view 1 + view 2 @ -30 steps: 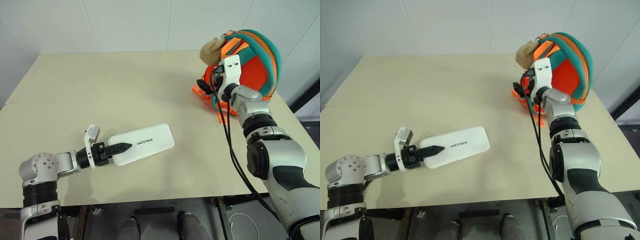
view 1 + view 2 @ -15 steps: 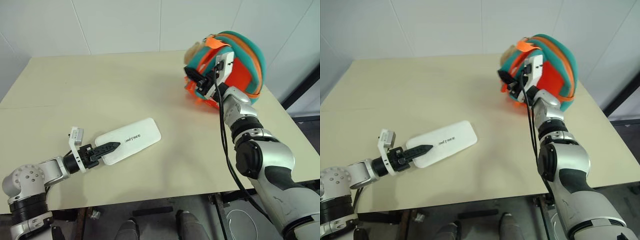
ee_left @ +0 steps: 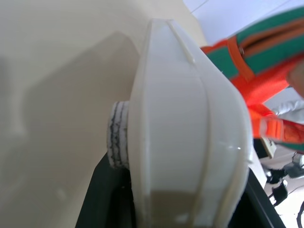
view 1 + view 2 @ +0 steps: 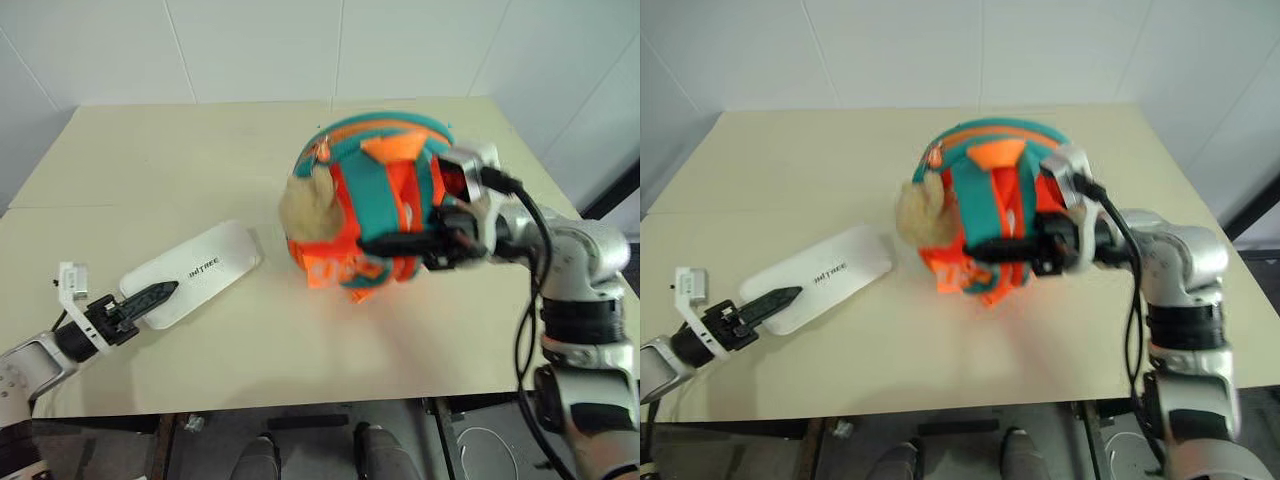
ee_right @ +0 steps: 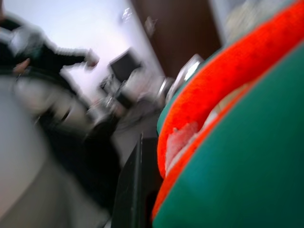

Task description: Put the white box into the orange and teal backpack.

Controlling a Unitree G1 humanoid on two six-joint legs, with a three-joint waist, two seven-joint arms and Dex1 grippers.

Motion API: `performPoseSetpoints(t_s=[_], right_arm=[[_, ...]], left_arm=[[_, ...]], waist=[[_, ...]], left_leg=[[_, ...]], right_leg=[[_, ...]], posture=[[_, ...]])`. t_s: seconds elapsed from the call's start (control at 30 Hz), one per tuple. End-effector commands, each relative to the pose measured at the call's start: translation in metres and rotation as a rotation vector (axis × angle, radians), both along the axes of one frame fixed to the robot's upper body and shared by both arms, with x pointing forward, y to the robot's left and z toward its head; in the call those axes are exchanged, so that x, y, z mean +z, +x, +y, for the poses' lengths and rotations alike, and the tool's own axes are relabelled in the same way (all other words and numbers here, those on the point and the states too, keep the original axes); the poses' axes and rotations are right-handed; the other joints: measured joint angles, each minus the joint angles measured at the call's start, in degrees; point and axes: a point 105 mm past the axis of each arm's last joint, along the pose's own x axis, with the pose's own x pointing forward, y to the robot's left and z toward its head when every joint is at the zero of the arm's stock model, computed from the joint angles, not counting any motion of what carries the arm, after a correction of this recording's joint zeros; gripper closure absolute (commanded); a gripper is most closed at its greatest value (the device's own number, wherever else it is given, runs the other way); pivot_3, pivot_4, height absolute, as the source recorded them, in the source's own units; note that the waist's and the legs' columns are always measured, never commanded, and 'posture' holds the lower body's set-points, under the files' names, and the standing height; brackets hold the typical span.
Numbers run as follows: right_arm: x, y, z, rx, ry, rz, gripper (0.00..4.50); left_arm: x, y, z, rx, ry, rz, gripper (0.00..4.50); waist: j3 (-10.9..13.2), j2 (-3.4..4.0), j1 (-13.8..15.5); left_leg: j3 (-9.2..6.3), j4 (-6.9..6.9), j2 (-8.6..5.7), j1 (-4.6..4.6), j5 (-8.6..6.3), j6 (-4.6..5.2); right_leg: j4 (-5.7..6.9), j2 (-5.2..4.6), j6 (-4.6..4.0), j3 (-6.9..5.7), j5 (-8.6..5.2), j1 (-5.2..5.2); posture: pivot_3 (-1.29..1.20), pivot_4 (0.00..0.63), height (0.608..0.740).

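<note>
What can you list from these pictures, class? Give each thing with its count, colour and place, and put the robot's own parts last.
Table: one, pale beige, against a white wall, with everything below on or above it.
White box: one, white with small dark lettering, just above the table's left side, its near end in the left claw.
Orange and teal backpack: one, bright orange with teal trim, mid-table, right of the box.
Plush charm: one, fuzzy beige, hanging on the backpack's left side.
Left claw: one, black fingers, closed on the white box's near end.
Right claw: one, black fingers, shut on the backpack's strap, pointing left.
</note>
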Motion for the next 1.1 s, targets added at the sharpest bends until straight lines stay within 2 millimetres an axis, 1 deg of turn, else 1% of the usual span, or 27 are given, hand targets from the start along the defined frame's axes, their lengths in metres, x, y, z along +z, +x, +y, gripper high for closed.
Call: performPoseSetpoints(t_s=[0.03, 0.1, 0.2, 0.3, 0.37, 0.5, 0.57, 0.63, 0.7, 0.77, 0.8, 0.9, 1.07, 1.1], right_arm=[[-0.012, -0.016, -0.003, 0.067, -0.051, 0.023, 4.49], [-0.015, -0.012, -0.007, 0.050, -0.063, 0.035, 4.49], [-0.016, 0.004, -0.009, -0.012, -0.061, 0.020, 4.49], [-0.021, 0.009, -0.010, -0.013, -0.077, 0.021, 4.49], [-0.026, 0.011, -0.009, -0.012, -0.084, 0.023, 4.49], [-0.030, 0.012, -0.005, -0.001, -0.089, 0.023, 4.49], [-0.030, 0.012, -0.003, 0.012, -0.088, 0.023, 4.49], [-0.031, 0.011, -0.002, 0.019, -0.089, 0.023, 4.49], [-0.031, 0.011, -0.001, 0.022, -0.093, 0.022, 4.49], [-0.031, 0.011, -0.001, 0.023, -0.094, 0.020, 4.49], [-0.030, 0.012, 0.000, 0.022, -0.094, 0.017, 4.49], [-0.029, 0.013, 0.001, 0.018, -0.095, 0.004, 4.49], [-0.028, 0.015, 0.004, 0.021, -0.091, -0.003, 4.49], [-0.028, 0.015, 0.004, 0.024, -0.090, -0.005, 4.49]], left_arm=[[0.037, -0.008, -0.014, -0.091, 0.044, -0.183, 3.27], [0.053, -0.012, -0.024, -0.132, 0.073, -0.259, 3.27], [0.080, -0.019, -0.039, -0.181, 0.139, -0.398, 3.27], [0.093, -0.025, -0.052, -0.227, 0.202, -0.476, 3.27], [0.099, -0.024, -0.059, -0.243, 0.234, -0.524, 3.27], [0.102, -0.017, -0.070, -0.281, 0.284, -0.570, 3.27], [0.095, -0.008, -0.081, -0.353, 0.368, -0.586, 3.27], [0.091, -0.005, -0.087, -0.408, 0.419, -0.598, 3.27], [0.089, -0.004, -0.090, -0.459, 0.457, -0.613, 3.27], [0.091, -0.002, -0.091, -0.497, 0.496, -0.637, 3.27], [0.091, 0.001, -0.090, -0.524, 0.561, -0.654, 3.27], [0.086, 0.013, -0.087, -0.602, 0.784, -0.706, 3.27], [0.094, 0.037, -0.092, -0.636, 0.892, -0.765, 3.27], [0.096, 0.045, -0.100, -0.667, 0.925, -0.782, 3.27]], waist=[[0.0, -0.02, 0.2], [0.0, -0.04, 0.6], [0.0, -0.05, 0.8], [0.0, -0.05, 0.8], [0.0, -0.05, 0.9], [0.0, -0.05, 1.2], [0.0, -0.05, 1.3], [0.0, -0.05, 1.3], [0.0, -0.05, 1.2], [0.0, -0.05, 1.2], [0.0, -0.05, 1.3], [0.0, -0.05, 1.2], [0.0, -0.04, 1.3], [0.0, -0.04, 1.3]], left_leg=[[0.01, 0.05, 0.00, 0.00, 0.00, 0.00], [0.03, 0.13, 0.00, -0.02, -0.01, 0.01], [0.08, 0.29, 0.01, -0.01, 0.00, 0.02], [0.09, 0.44, 0.01, -0.01, 0.00, 0.03], [0.10, 0.50, 0.01, 0.00, -0.02, 0.06], [0.10, 0.58, 0.01, -0.01, -0.03, 0.08], [0.09, 0.62, 0.01, -0.01, -0.04, 0.08], [0.08, 0.71, 0.01, -0.02, -0.04, 0.08], [0.10, 0.79, 0.01, -0.02, -0.09, 0.13], [0.10, 0.81, 0.01, -0.02, -0.12, 0.15], [0.10, 0.80, 0.01, -0.03, -0.12, 0.15], [0.09, 0.81, 0.01, -0.03, -0.12, 0.16], [0.11, 0.82, 0.02, -0.02, -0.13, 0.17], [0.10, 0.84, 0.01, -0.02, -0.13, 0.17]], right_leg=[[0.00, -0.01, -0.02, 0.00, -0.01, 0.01], [-0.02, -0.02, -0.19, 0.00, -0.09, 0.02], [-0.02, -0.02, -0.42, 0.02, -0.12, 0.05], [-0.02, -0.02, -0.49, 0.03, -0.11, 0.11], [-0.02, -0.02, -0.49, 0.04, -0.11, 0.13], [0.00, -0.01, -0.47, 0.05, -0.10, 0.17], [0.01, 0.00, -0.46, 0.05, -0.09, 0.18], [0.00, 0.02, -0.48, 0.04, -0.10, 0.21], [-0.01, 0.01, -0.50, 0.06, -0.10, 0.25], [-0.01, 0.01, -0.50, 0.06, -0.10, 0.25], [-0.01, 0.02, -0.49, 0.05, -0.10, 0.25], [0.01, 0.02, -0.49, 0.04, -0.10, 0.25], [0.00, 0.02, -0.45, 0.04, -0.08, 0.28], [0.06, 0.02, -0.33, 0.04, -0.02, 0.28]], posture=[[0.00, 0.150, 0.740], [0.00, 0.150, 0.740], [0.00, 0.150, 0.740], [0.00, 0.150, 0.740], [0.00, 0.150, 0.740], [0.00, 0.150, 0.740], [0.00, 0.150, 0.740], [0.00, 0.150, 0.740], [0.00, 0.150, 0.740], [0.00, 0.150, 0.740], [0.00, 0.150, 0.740], [0.00, 0.150, 0.740], [0.00, 0.150, 0.740], [0.00, 0.150, 0.740]])
